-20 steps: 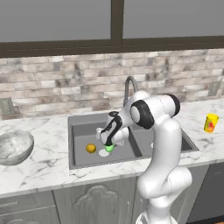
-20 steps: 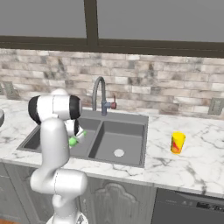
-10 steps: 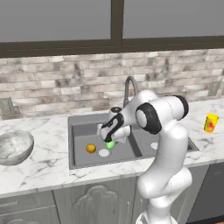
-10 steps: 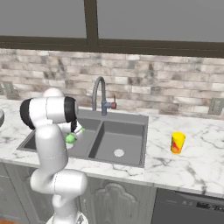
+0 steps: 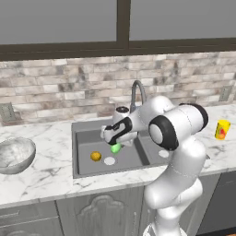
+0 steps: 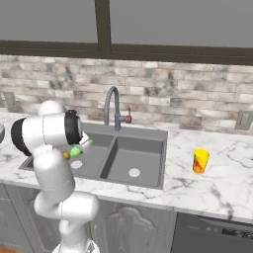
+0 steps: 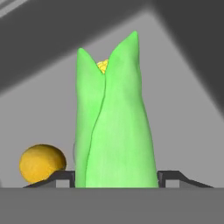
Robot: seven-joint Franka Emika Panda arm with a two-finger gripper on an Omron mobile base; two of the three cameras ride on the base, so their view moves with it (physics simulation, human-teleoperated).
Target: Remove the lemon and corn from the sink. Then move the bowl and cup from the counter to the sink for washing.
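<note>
Gripper [image 5: 114,143] closed on the corn [image 7: 114,127], held tip-forward between both fingers above the left basin of the sink [image 5: 80,168]. Lemon [image 5: 95,156] on the basin floor, just beside the drain and below the held cob. Bowl [image 5: 14,155] on the counter left of the sink; cup [image 6: 200,161] on the counter to the right, well apart.

Risks from here, as judged:
- Slippage of the smooth, tapered husk during the swing out, dropping back into the basin.
- Contact with the basin wall or faucet [image 6: 111,106] if lifted too low.
- Placement too near the bowl, crowding the later pickup.
</note>
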